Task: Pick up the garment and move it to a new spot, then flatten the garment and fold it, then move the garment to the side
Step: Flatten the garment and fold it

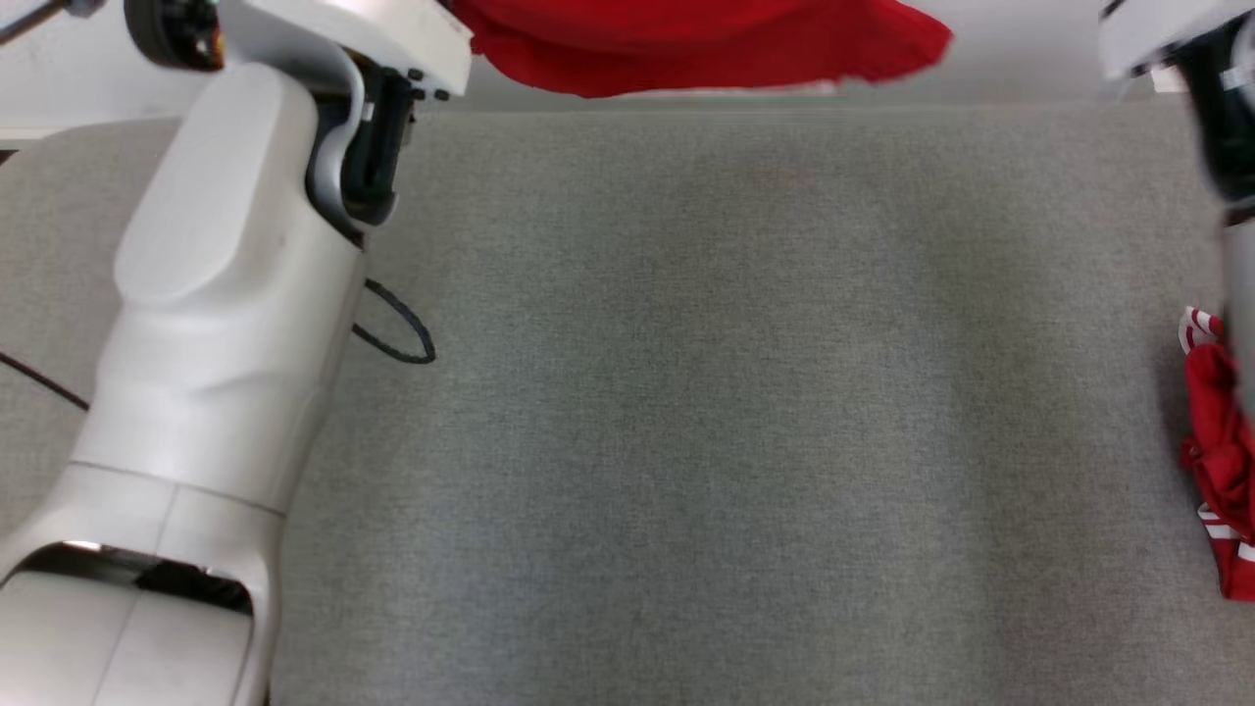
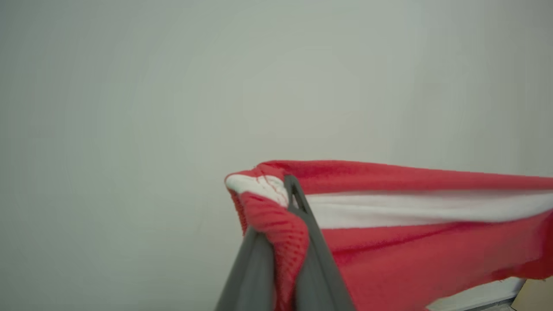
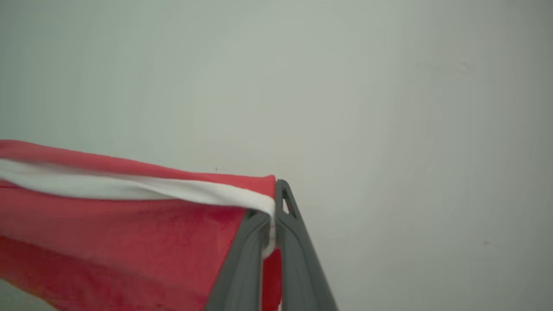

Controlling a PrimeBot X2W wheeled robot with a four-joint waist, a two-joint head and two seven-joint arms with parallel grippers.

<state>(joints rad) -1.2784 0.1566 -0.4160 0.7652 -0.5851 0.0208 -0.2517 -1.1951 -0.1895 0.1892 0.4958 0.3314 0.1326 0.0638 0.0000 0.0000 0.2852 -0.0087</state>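
HEAD: high, facing steeply down on grey surface [image 1: 745, 392], garment [image 1: 686, 44] at top edge | LEFT WRIST: close along left gripper [image 2: 283, 203], facing pale wall [image 2: 173, 86] | RIGHT WRIST: close along right gripper [image 3: 271, 207], facing pale wall | SHARED: garment's white-striped edge, seen by the wrist views from opposite ends

**A:** Anyone spot any writing here? Logo, tag, number, anything?

**B:** Nope, nothing readable in any of the views. The red garment [image 2: 432, 250] has a white band running along it, but that's a plain stripe with no lettering on it. The crumpled red-and-white bundle [image 1: 1211, 422] off at the edge is the same deal: stripes, and no print I can make out.

**A:** So zero text then.

**B:** Yep, zero.
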